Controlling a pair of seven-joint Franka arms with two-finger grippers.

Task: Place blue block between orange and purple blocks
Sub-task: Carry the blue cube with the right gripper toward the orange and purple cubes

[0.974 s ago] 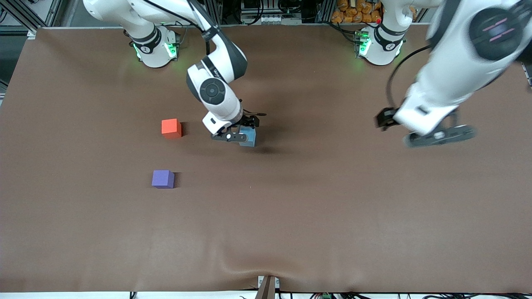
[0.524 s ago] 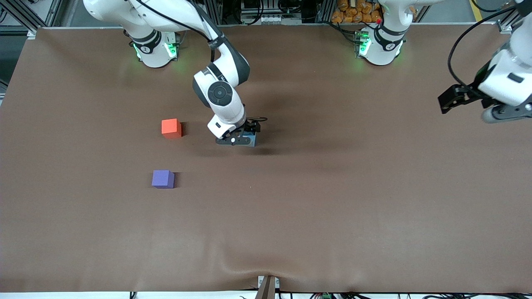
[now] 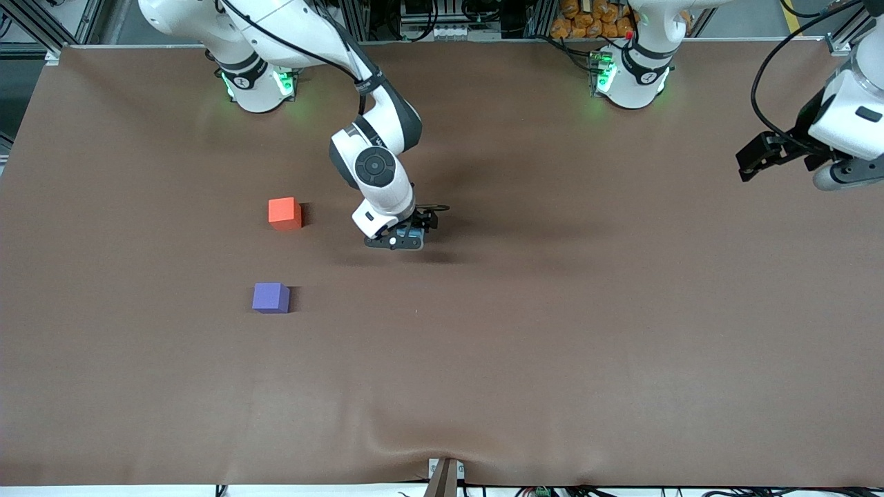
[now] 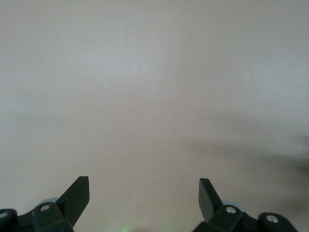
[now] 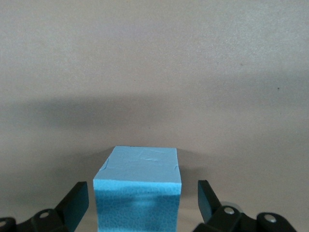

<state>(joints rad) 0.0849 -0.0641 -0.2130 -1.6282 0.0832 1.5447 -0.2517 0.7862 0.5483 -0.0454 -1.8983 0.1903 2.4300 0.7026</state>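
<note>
Two fingers of the right gripper had come down around the blue block over the last second, straddling it with a gap on each side, so the gripper was open and the block not yet clamped. The block rested on the brown surface, toward the left arm's end from the orange block and purple block, which sat well apart from it. Meanwhile the left gripper, open and empty, had swung away toward the surface's edge and waited. Closing on the block looked like the next step.
</note>
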